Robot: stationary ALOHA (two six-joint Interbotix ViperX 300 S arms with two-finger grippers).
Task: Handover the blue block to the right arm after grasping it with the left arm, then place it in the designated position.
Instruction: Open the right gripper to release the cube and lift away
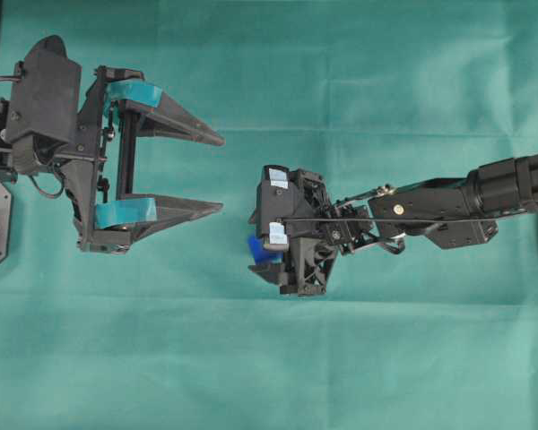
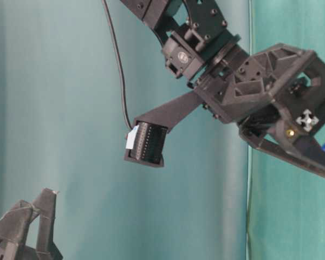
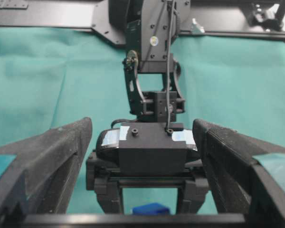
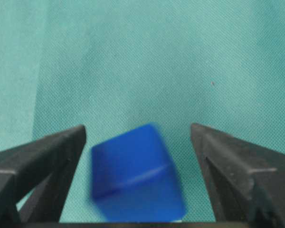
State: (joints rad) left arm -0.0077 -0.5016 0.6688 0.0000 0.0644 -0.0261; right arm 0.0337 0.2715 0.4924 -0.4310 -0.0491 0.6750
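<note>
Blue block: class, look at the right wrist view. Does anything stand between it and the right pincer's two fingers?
Nothing visible does. The blue block lies tilted and blurred between the open right pincer, with only green cloth showing in the gaps beside each finger. No finger touches it.

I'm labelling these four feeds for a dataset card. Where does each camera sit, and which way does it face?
Overhead: above, looking straight down on the green cloth; both arms show.
Table-level: low and sideways; mostly the right arm.
Left wrist: on the left arm, looking forward between the open left gripper fingers at the right arm.
Right wrist: looking down between the open right gripper fingers.
Shared: the blue block appears in overhead and both wrist views.
</note>
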